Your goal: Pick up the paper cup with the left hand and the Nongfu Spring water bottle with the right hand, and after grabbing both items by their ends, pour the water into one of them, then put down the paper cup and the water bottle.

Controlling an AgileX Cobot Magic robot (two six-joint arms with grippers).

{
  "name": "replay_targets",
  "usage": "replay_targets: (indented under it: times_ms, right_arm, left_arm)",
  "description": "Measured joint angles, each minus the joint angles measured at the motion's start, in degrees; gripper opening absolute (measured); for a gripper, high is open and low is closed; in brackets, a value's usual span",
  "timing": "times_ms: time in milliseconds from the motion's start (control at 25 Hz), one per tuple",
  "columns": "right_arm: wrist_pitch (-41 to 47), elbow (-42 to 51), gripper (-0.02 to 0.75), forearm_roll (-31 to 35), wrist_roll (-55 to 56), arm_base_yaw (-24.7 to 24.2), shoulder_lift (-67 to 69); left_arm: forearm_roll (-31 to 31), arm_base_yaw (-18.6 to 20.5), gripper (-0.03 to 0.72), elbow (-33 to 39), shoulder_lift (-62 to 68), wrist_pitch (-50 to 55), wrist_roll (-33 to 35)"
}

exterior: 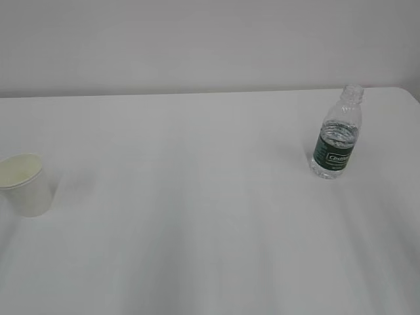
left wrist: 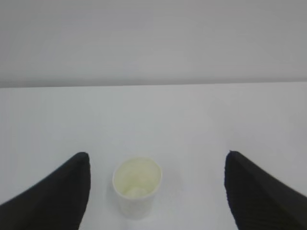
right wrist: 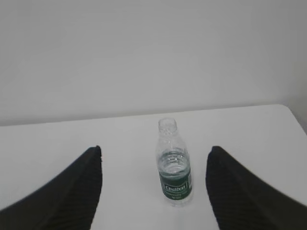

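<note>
The paper cup (exterior: pixel 26 187) stands upright at the exterior view's left edge, white outside and cream inside. In the left wrist view the paper cup (left wrist: pixel 136 187) sits ahead of my left gripper (left wrist: pixel 157 153), nearer the left finger, with both black fingers wide apart and touching nothing. The water bottle (exterior: pixel 337 134) stands upright and capless at the right rear, with water (exterior: pixel 340 136) up to about its shoulder. My right gripper (right wrist: pixel 156 147) is open, and the bottle (right wrist: pixel 174 167) stands ahead of it, untouched. Neither gripper shows in the exterior view.
The white table (exterior: pixel 197 216) runs back to a plain pale wall. Its rounded far right corner (exterior: pixel 410 95) lies just behind and to the right of the bottle. Nothing else stands on the table in these views.
</note>
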Motion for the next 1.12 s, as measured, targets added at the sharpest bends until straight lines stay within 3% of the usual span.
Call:
replay_targets:
  times_ms: [280,600,920,1120]
  right_arm:
    - [-5.23,0.00,0.519,0.03,-2.23,0.00,0.70]
    - [-11.86,0.72,0.518,-1.78,-3.71,0.00,4.74]
    - [-35.03,8.42,0.518,-4.30,-3.63,0.00,16.48]
    - [-39.77,10.03,0.518,-6.98,-1.23,0.00,23.06]
  left_arm:
    - [0.00,0.00,0.591,0.00,3.11,-9.24,0.00]
    - [-2.41,0.00,0.588,0.00,10.00,-12.64,0.00]
    - [-2.56,0.00,0.551,4.94,21.81,-29.90,0.00]
    - [-2.88,-3.03,0.540,10.82,25.60,-41.70,0.00]
